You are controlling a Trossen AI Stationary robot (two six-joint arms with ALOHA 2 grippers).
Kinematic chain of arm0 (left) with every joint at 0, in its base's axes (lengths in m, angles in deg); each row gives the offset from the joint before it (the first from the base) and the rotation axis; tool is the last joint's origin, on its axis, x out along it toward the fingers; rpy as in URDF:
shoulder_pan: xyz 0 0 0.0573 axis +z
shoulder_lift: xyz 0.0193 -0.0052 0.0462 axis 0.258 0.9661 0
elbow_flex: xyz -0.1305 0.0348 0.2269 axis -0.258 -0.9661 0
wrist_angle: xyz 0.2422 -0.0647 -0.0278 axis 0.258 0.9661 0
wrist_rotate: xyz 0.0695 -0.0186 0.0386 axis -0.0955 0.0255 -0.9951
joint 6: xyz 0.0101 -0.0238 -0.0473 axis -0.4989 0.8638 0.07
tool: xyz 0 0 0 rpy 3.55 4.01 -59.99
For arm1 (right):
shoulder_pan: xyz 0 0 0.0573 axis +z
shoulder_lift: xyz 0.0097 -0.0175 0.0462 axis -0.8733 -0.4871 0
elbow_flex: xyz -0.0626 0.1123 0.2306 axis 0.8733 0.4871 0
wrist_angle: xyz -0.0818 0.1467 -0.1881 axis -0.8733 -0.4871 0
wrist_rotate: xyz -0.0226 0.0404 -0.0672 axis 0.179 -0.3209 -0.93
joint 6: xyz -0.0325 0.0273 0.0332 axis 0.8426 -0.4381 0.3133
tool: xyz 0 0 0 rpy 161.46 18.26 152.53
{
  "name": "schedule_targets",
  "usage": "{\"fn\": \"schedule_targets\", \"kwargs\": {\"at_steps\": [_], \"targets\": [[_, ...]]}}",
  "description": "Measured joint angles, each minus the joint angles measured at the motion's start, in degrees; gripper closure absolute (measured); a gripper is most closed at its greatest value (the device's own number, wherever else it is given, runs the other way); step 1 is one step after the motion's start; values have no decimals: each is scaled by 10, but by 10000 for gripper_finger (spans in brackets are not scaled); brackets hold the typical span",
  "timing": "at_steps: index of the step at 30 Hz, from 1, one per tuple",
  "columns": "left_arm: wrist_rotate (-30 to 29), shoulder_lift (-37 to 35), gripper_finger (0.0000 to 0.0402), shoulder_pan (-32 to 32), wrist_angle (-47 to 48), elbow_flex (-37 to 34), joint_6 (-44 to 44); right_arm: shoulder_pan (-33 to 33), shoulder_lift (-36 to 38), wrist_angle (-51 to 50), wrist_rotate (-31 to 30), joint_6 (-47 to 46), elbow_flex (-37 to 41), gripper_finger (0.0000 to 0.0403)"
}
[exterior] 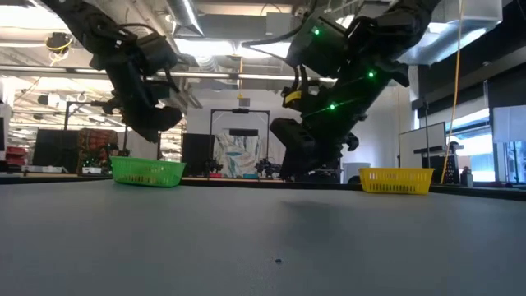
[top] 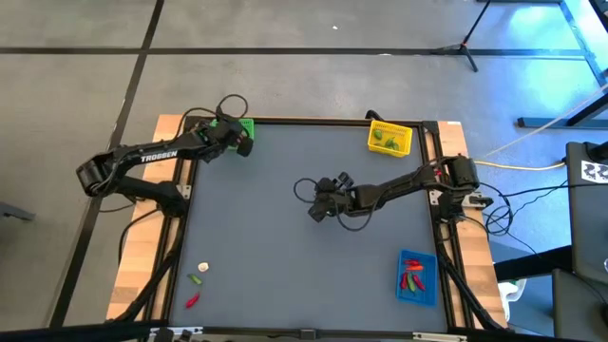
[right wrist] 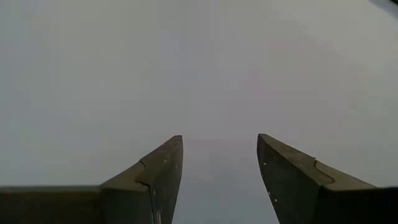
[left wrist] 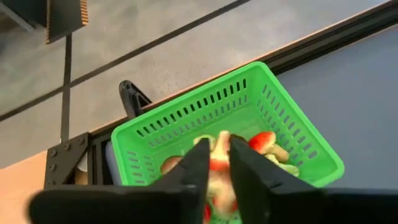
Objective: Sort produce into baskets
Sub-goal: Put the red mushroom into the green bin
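- Left gripper [left wrist: 214, 158] hangs over the green basket [left wrist: 186, 121] at the bench's far corner, jaws a narrow slit apart, nothing clamped; red and pale pieces [left wrist: 264, 142] lie directly below.
- Right gripper [right wrist: 217, 168], arm stretched to mid-bench [top: 285, 228], jaws wide apart, empty.

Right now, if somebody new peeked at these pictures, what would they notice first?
Probably the left gripper hanging right over the bright green basket at the table's far left corner, with pale and red toy pieces inside it. Next, the yellow basket at the far right corner and the blue basket of red chilies near the right edge. The right gripper waits, open, over the bare middle of the table.
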State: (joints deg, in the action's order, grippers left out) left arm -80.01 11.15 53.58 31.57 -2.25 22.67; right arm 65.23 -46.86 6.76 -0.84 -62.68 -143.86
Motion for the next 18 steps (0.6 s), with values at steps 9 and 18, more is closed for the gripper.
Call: {"fn": "schedule_targets", "kwargs": {"at_steps": [9, 18], "targets": [[38, 2, 255, -12, 3, 24, -20, 1, -1, 2, 11, 0, 0, 196], [122, 2, 247, -125, 2, 95, -47, 1, -1, 1, 35, -1, 0, 196]]}}
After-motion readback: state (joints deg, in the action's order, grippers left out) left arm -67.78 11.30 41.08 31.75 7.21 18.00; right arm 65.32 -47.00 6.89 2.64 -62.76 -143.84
